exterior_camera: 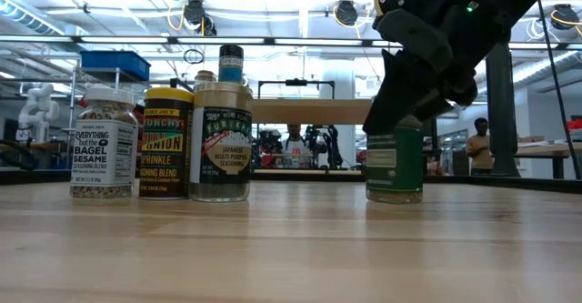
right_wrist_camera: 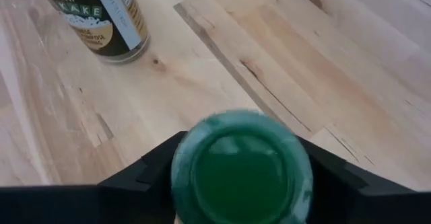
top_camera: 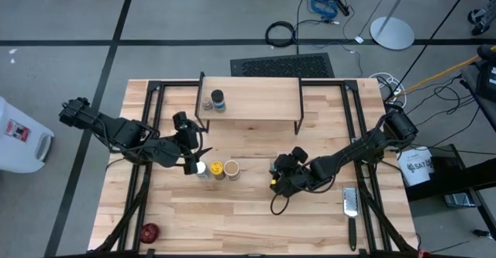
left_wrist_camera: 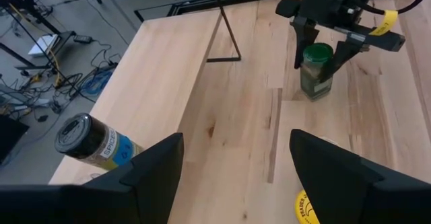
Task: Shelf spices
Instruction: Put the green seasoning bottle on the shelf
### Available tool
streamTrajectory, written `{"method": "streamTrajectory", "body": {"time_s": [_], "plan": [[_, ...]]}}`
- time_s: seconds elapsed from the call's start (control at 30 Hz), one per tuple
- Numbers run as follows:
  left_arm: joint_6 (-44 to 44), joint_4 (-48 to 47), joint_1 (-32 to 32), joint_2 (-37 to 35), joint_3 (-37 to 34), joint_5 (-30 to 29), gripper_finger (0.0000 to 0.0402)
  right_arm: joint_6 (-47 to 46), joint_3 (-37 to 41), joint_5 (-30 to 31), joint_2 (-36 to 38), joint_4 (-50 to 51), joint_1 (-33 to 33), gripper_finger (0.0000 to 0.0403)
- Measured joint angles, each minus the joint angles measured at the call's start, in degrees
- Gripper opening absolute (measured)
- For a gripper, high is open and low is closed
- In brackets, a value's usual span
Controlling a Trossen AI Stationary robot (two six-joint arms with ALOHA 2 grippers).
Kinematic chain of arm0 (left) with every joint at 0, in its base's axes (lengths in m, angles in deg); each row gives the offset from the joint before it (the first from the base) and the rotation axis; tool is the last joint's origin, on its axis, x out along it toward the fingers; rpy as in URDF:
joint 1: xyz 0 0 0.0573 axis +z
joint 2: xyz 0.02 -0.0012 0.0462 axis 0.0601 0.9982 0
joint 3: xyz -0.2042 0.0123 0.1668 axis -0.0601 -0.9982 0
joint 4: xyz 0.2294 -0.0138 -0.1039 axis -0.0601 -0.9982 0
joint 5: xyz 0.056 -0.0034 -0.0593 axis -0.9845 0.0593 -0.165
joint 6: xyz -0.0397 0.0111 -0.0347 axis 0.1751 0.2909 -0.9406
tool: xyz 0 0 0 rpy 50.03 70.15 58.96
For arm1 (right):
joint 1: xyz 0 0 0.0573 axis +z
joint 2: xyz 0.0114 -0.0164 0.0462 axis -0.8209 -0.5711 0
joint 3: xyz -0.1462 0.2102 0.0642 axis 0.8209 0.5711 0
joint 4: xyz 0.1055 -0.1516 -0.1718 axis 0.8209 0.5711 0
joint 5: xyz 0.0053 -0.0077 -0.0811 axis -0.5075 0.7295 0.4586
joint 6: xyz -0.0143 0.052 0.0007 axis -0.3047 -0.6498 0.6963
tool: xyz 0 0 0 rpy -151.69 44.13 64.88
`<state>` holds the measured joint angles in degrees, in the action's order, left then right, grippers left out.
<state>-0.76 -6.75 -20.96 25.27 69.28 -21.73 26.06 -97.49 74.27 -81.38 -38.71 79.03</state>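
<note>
Centrally, slightly right in the high view, the right gripper (top_camera: 280, 174) has its dark fingers against both sides of the green-lidded cylindrical spice jar (left_wrist_camera: 316, 70), upright on the light wooden table (top_camera: 232, 219), while the left gripper (top_camera: 194, 167) hangs open by three jars.

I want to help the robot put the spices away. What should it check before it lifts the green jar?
1. Right gripper fingers on both sides of the green-lidded jar: ok.
2. Grip tight on the jar: cannot tell.
3. Jar upright on the table: ok.
4. Free room on the shelf beside the dark-lidded jar: ok.
5. Left gripper away from the lift path, over by the other jars: ok.
</note>
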Motion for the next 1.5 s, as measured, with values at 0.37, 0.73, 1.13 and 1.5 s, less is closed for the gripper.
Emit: {"method": "streamTrajectory", "body": {"time_s": [0.37,0.73,1.13,1.5], "plan": [[-0.04,0.04,0.00,0.00,0.00,0.85,0.0281,2.25,0.02,-1.00,3.80,-0.30,-0.08,0.0206],[0.03,0.18,0.00,0.00,0.00,1.51,0.0281,8.36,0.02,-6.22,9.09,-4.61,-3.57,0.0190],[3.50,0.43,0.00,-1.70,0.02,-0.36,0.0281,24.56,-1.04,-17.31,16.43,-11.33,-15.41,0.0191],[6.11,1.22,0.34,-6.21,0.04,-3.41,0.0281,45.87,-20.61,-24.22,14.96,-3.65,-26.96,0.0193]]}}
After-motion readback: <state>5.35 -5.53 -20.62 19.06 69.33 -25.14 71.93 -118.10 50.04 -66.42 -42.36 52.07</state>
